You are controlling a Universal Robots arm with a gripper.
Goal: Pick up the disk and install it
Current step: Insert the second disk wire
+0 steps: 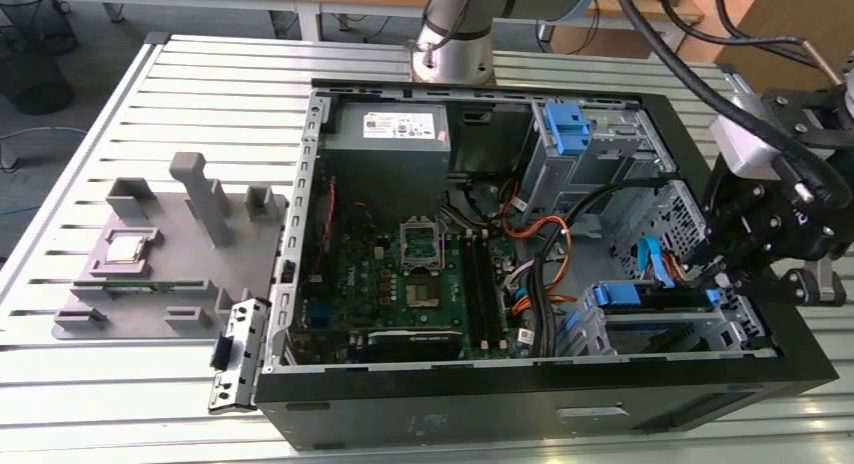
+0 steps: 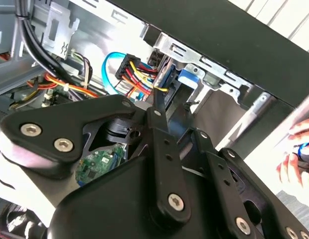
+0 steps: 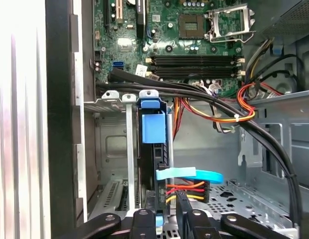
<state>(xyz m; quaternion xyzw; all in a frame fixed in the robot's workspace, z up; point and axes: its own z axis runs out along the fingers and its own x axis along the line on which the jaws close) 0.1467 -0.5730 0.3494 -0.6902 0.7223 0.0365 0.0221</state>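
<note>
One tool [image 3: 167,219] over one disk [image 3: 153,149], one computer case [image 1: 441,424]

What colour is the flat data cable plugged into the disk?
Light blue cable, clearest in the first wrist view, at the disk.

disk [image 3: 153,164]: seen edge-on in its bay in the first wrist view, so label and flat face are hidden, far end tucked behind the gripper links
gripper [image 3: 167,219]: cut off by the frame edge in the first wrist view, fingertips can't be made out
hand [image 2: 296,157]: cropped at the second wrist view's edge, blurry
arm [image 1: 461,24]: top runs out of the exterior view
</note>
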